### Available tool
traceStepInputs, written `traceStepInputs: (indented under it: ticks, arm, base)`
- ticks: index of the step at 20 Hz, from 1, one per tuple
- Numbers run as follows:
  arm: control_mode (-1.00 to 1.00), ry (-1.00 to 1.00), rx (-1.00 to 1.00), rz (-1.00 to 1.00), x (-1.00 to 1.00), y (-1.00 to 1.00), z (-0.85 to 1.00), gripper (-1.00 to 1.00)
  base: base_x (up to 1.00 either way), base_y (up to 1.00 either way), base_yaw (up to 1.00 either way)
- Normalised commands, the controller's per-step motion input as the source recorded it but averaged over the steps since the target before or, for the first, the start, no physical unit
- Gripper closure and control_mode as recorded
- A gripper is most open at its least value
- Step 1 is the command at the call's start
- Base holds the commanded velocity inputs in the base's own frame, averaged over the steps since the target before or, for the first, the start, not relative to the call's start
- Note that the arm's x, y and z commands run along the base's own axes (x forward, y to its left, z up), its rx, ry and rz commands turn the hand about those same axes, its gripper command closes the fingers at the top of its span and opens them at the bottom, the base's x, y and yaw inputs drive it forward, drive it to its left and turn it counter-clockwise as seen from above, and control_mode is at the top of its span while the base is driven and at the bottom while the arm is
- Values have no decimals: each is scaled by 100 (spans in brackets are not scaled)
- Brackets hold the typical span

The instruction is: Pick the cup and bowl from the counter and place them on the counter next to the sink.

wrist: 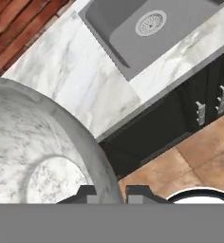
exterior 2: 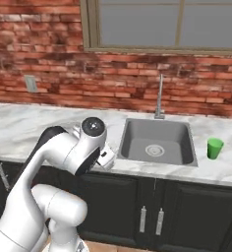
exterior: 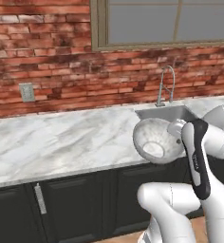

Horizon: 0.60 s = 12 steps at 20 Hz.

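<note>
My gripper [wrist: 109, 192] is shut on the rim of the pale speckled bowl [wrist: 38, 142], one finger on each side of the wall. In the left base view the bowl [exterior: 154, 141] hangs tilted, its inside facing the camera, in front of the sink [exterior: 167, 113]. The grey sink [exterior 2: 157, 140] has a round drain, and the sink [wrist: 152, 28] also lies at the top of the hand view. The green cup [exterior 2: 215, 148] stands upright on the counter right of the sink.
A tall thin faucet [exterior 2: 159, 98] rises behind the basin against the brick wall. A wall outlet [exterior: 26, 92] sits at the left. Dark cabinets [exterior 2: 152, 211] run under the counter, with tiled floor below. The counter stretch [exterior 2: 19, 123] left of the sink is wide.
</note>
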Motion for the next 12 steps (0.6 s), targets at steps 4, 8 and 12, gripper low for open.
traceStepInputs:
  ticks: [4,8,12]
  arm:
    - [100,0,0,0,0,0,0,100]
    - [100,0,0,0,0,0,0,100]
    - [100,0,0,0,0,0,0,100]
  base:
    - [100,19,-35]
    - [57,12,-14]
    - [0,0,0]
